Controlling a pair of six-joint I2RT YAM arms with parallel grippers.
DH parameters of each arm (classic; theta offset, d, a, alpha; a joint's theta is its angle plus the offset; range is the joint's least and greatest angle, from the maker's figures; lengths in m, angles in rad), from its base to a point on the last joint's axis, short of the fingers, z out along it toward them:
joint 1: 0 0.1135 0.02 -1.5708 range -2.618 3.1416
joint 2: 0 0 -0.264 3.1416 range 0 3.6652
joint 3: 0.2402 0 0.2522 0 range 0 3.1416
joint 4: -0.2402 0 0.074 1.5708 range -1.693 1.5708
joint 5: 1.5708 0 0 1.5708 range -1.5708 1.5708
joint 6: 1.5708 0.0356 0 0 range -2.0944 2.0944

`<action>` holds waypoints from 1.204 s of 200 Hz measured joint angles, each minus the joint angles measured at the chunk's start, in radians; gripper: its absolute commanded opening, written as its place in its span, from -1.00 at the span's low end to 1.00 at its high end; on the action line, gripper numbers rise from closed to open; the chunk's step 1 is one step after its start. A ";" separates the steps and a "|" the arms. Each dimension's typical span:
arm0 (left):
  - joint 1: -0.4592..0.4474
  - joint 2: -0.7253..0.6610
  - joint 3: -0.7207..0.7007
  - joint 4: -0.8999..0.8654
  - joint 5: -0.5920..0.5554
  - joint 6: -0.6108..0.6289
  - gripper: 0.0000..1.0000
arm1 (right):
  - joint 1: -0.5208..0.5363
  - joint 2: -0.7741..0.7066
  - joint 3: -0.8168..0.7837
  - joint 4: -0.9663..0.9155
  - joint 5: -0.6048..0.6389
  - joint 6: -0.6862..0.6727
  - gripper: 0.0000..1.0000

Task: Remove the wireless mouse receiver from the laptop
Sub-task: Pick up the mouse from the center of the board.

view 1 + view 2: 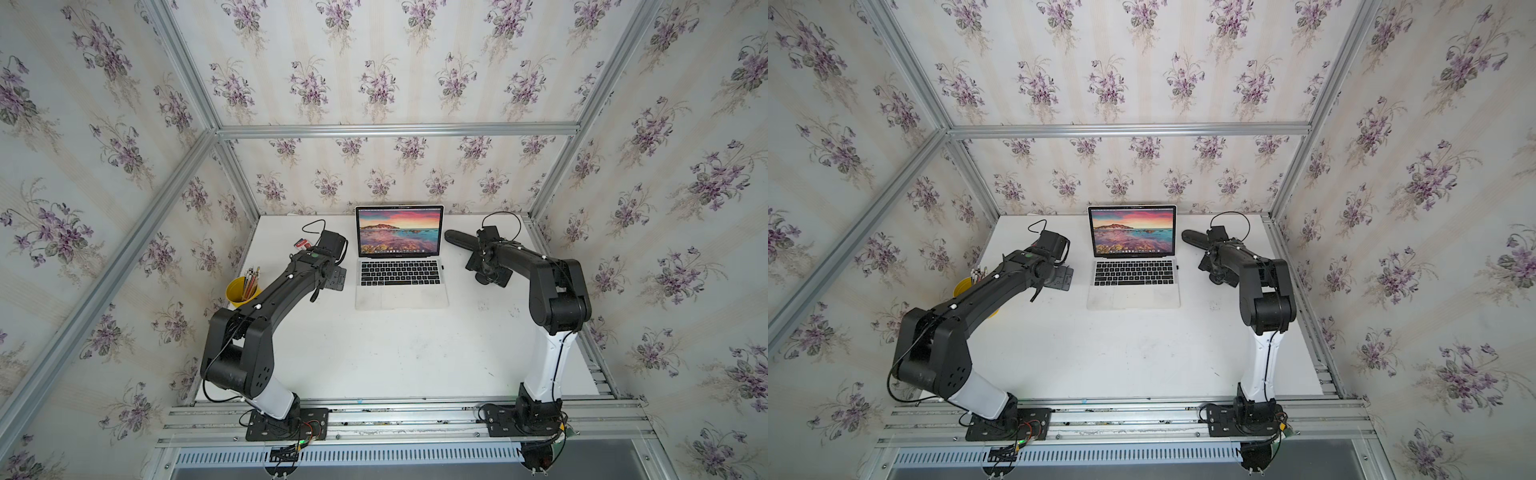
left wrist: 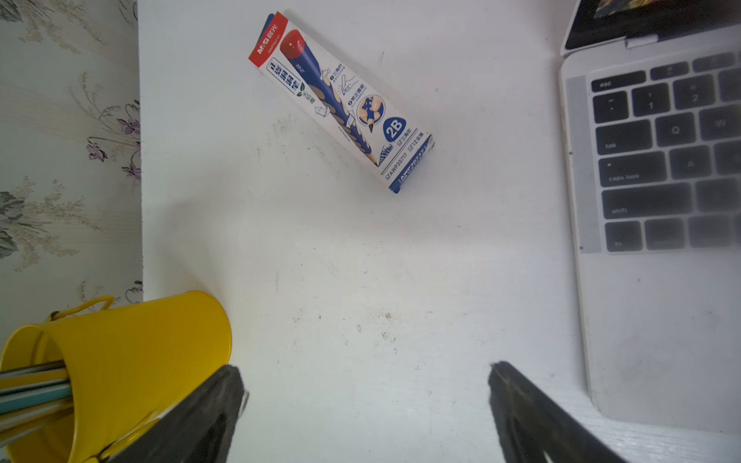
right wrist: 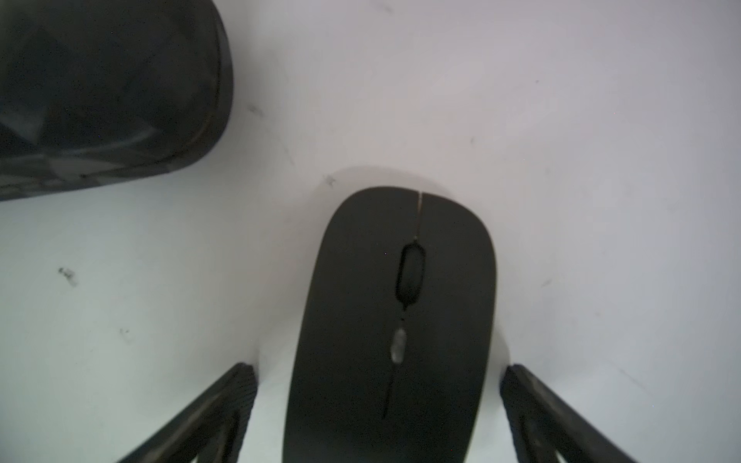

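Left gripper [image 2: 365, 371] first: spread wide, clutching nothing, hovering over bare white table [image 2: 361, 248]. Close by, yellow pencil cup [image 2: 152, 348], stuffed with pencils. Further back, 2B pencil box [image 2: 341, 100], flat and slanted. On to centre: silver laptop [image 1: 401, 291], lid up, sunset seascape glowing. Wireless mouse receiver [image 1: 443, 267] sticking out of laptop's right edge, level with keyboard, just a tiny black stub. Right of that, long black case [image 1: 457, 239], lying slanted. Right gripper [image 3: 377, 369] gaping too, empty, fingers straddling black mouse [image 3: 393, 280] without touching it, apart from receiver.
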 measured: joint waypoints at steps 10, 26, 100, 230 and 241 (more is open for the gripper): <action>-0.002 0.008 0.002 0.000 -0.005 0.005 0.98 | -0.002 0.003 0.000 0.010 0.005 0.000 0.82; -0.009 0.018 0.002 0.000 -0.009 0.006 0.98 | -0.006 0.006 0.000 0.022 0.009 0.000 0.49; -0.051 0.026 0.023 -0.007 -0.011 0.006 0.98 | -0.017 -0.012 -0.046 0.104 -0.009 -0.022 -0.39; -0.148 -0.184 -0.028 0.049 0.449 -0.072 0.98 | 0.280 -0.373 -0.189 0.114 -0.286 -0.502 -0.38; -0.152 -0.184 -0.039 0.075 0.520 -0.090 0.98 | 0.319 -0.380 -0.192 0.114 -0.293 -0.541 -0.38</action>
